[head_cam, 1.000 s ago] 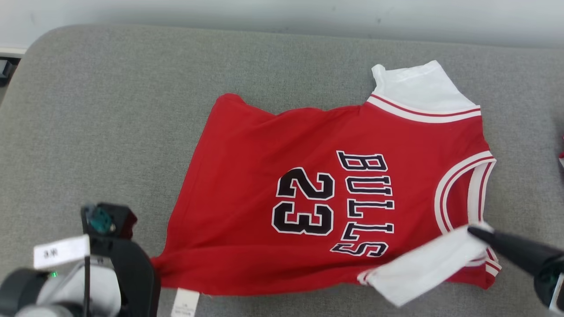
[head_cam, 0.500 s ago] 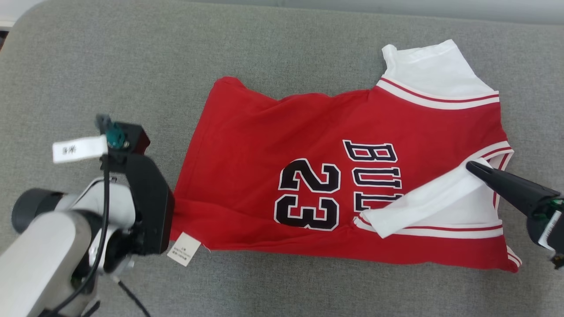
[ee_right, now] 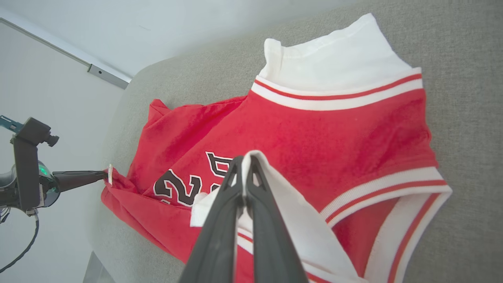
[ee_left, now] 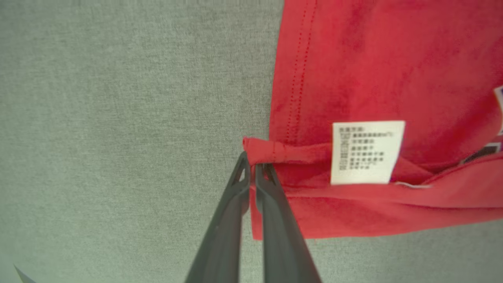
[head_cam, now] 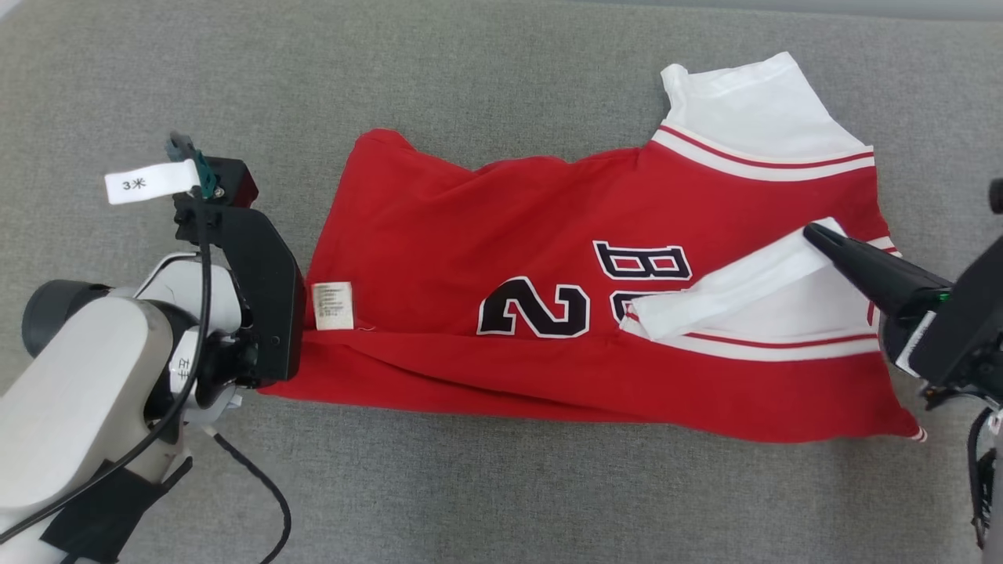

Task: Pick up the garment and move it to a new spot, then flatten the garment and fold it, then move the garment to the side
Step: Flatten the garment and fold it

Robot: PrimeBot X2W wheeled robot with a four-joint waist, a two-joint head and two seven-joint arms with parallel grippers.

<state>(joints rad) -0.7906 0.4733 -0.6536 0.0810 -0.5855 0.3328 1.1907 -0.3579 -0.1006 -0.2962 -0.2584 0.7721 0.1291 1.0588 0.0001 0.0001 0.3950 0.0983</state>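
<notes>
A red jersey (head_cam: pixel 501 235) with white sleeves and black lettering lies on the grey table, its near long side lifted and folded over toward the far side. My left gripper (ee_left: pixel 251 159) is shut on the red hem corner (ee_left: pixel 259 149), beside the white care label (head_cam: pixel 332 305). The left gripper also shows in the right wrist view (ee_right: pixel 103 175), pinching that corner. My right gripper (ee_right: pixel 245 163) is shut on the near white sleeve (head_cam: pixel 736 286), held over the lettering; its tip appears in the head view (head_cam: pixel 815 233). The far white sleeve (head_cam: pixel 744 106) lies flat.
The grey fabric table (head_cam: pixel 486 486) stretches on all sides of the garment. A pale wall (ee_right: pixel 157 23) stands beyond its rounded far edge. A dark cable (head_cam: pixel 266 501) hangs from my left arm over the near table area.
Both grippers have carried the near edge of the jersey away from me, folding it over; the label flipped up onto the red cloth and the lettering is now partly covered. The camera also tilted.
</notes>
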